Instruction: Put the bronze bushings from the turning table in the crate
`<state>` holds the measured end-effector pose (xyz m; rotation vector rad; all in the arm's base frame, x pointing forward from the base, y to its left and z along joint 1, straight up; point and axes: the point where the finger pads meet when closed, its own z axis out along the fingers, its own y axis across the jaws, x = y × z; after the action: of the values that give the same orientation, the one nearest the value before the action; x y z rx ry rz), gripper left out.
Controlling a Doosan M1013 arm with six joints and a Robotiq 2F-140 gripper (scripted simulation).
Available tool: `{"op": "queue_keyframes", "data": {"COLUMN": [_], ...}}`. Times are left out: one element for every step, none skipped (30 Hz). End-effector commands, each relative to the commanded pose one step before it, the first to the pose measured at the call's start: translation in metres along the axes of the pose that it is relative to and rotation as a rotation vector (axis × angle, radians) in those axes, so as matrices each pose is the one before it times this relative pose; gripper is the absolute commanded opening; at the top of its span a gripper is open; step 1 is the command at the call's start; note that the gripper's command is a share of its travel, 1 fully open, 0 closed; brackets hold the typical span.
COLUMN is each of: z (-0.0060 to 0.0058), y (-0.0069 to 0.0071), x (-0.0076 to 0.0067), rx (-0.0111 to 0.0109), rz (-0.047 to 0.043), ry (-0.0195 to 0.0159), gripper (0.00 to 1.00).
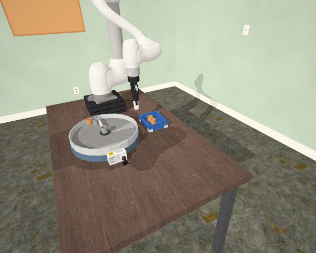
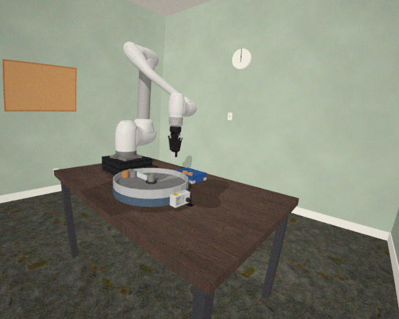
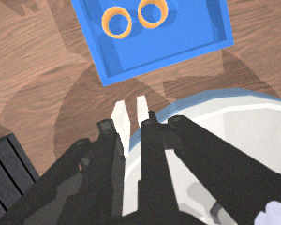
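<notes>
My gripper (image 1: 136, 104) (image 2: 173, 156) (image 3: 133, 111) is shut with nothing between its pale fingertips, a narrow gap apart. It hangs above the table, just outside the crate on the arm-base side. The blue crate (image 1: 160, 126) (image 2: 200, 176) (image 3: 169, 62) holds two upright bronze bushings; one bushing (image 1: 150, 118) (image 3: 104, 23) is close beside the other bushing (image 1: 152, 122) (image 3: 154, 26). The turning table (image 1: 84, 151) (image 2: 141, 193) (image 3: 215, 122) carries a bronze bushing (image 1: 89, 121) (image 2: 125, 173) near its far rim, with a grey steel bushing (image 1: 95, 120) (image 2: 132, 173) right beside it.
A grey hub (image 1: 104, 129) (image 2: 151, 178) stands mid turning table, with a pale bar reaching from it toward the rim. A white control box (image 1: 116, 157) (image 2: 179, 199) sits at the near rim. The black arm base (image 1: 106, 106) (image 3: 9, 173) stands behind the turning table.
</notes>
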<state>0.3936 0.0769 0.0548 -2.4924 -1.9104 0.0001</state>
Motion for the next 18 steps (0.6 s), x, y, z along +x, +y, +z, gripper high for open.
{"op": "queue_keyframes", "data": {"z": [-0.00088,0.00000,0.00006,0.00003,-0.00005,-0.00002,0.00001,0.00004,0.00000,-0.00003,-0.00001,0.00000,0.00002,0.00001,-0.00001,-0.00001,0.00000,0.00000], "y": [-0.00271,0.00000,-0.00155,-0.00118,-0.00055,-0.00075,-0.00096,-0.00118,-0.00055,-0.00014,-0.00030,-0.00047,-0.00064,-0.00020,0.00016,0.00016,-0.00001,0.00000], "x": [-0.02804,0.00000,-0.00987,-0.00987,-0.00978,-0.00992,-0.01002,-0.01008,-0.00993,-0.00972,-0.00887,-0.00897,-0.00898,-0.00894,-0.00890,-0.00886,-0.00883,0.00000], "rx": [0.00021,0.00000,0.00000,0.00000,0.00000,0.00000,0.00000,0.00000,0.00000,0.00000,0.00000,0.00000,0.00000,0.00000,0.00000,0.00000,0.00000,0.00000], "rz": [0.02286,0.00000,0.00917,0.00905,0.00872,0.00894,0.00915,0.00932,0.00901,0.00869,0.00799,0.00815,0.00824,0.00813,0.00801,0.00797,0.00798,0.00000], "ry": [0.00166,0.00000,0.00000,0.00000,0.00000,0.00000,0.00000,0.00000,0.00000,0.00000,0.00000,0.00000,0.00000,0.00000,0.00000,0.00000,0.00000,0.00000], "gripper": [0.10,0.10,0.10,0.10,0.10,0.10,0.10,0.10,0.10,0.10,0.10,0.10,0.10,0.10,0.10,0.10,0.10,0.10]}}
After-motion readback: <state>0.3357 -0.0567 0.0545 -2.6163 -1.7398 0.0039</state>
